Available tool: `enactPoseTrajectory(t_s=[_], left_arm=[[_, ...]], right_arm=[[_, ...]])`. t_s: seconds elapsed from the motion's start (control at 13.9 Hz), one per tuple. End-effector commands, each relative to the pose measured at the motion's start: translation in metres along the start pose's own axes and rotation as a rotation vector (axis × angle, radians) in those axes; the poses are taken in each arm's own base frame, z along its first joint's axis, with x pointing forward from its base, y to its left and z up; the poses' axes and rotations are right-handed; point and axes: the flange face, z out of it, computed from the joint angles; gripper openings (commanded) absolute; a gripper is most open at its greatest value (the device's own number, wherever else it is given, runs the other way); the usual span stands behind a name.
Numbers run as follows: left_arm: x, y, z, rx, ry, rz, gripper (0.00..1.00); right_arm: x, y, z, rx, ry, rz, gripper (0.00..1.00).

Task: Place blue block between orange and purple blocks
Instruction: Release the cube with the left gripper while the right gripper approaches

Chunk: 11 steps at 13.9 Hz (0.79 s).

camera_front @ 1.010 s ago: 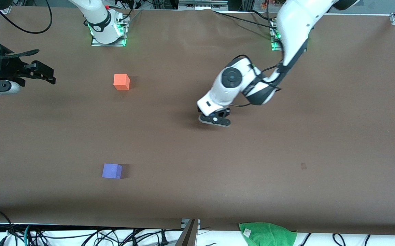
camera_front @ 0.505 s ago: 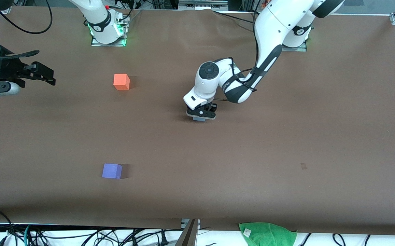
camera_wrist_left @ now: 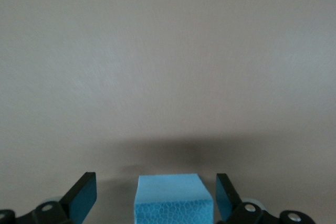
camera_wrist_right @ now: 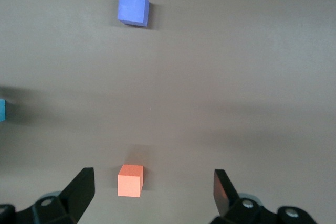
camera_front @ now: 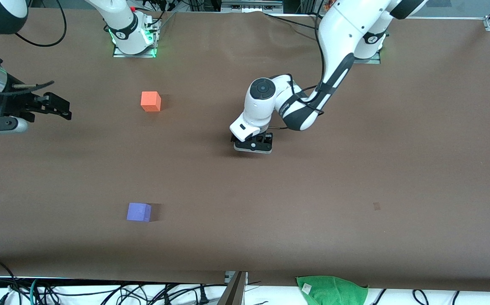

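The blue block [camera_wrist_left: 173,199] sits on the brown table between the open fingers of my left gripper [camera_wrist_left: 155,198], with a gap on each side. In the front view my left gripper [camera_front: 252,146] is low over the middle of the table and hides the block. The orange block [camera_front: 150,101] lies toward the right arm's end, and the purple block [camera_front: 139,212] lies nearer the camera than it. My right gripper [camera_front: 60,108] hangs open and empty over the right arm's end of the table. Its wrist view shows the orange block [camera_wrist_right: 130,180] and the purple block [camera_wrist_right: 132,8].
A green cloth [camera_front: 331,290] lies at the table's edge nearest the camera. Cables run along that edge and by the arm bases. The brown table [camera_front: 355,169] is bare between the orange and purple blocks.
My left gripper shifted slightly, turned, and settled low around the blue block. My right gripper shifted slightly.
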Motion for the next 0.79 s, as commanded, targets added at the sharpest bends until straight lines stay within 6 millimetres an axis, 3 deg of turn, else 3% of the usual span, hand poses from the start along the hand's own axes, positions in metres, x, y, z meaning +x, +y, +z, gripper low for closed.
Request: enactPoseTrajectory(t_s=[0.0, 0.07, 0.29, 0.43, 0.58, 0.72], left_arm=[[0.009, -0.003, -0.070, 0.001, -0.009, -0.069, 1.00], [0.014, -0.008, -0.094, 0.032, -0.005, -0.070, 1.00], [0.031, -0.041, -0.153, 0.124, -0.004, -0.111, 1.00], [0.043, -0.070, -0.179, 0.180, -0.015, -0.137, 1.00], [0.065, -0.113, -0.210, 0.237, -0.045, -0.114, 1.00], [0.088, -0.153, -0.253, 0.275, -0.129, -0.122, 1.00]], right_arm=[[0.018, 0.002, 0.035, -0.015, -0.051, -0.012, 1.00], [0.031, 0.000, 0.070, -0.014, -0.116, -0.011, 1.00], [0.033, -0.024, 0.082, 0.001, -0.126, -0.043, 1.00], [0.037, -0.056, 0.089, -0.009, -0.123, -0.078, 1.00], [0.053, -0.081, 0.115, 0.080, -0.095, -0.065, 1.00], [0.060, -0.136, 0.138, 0.115, -0.079, -0.017, 1.00]])
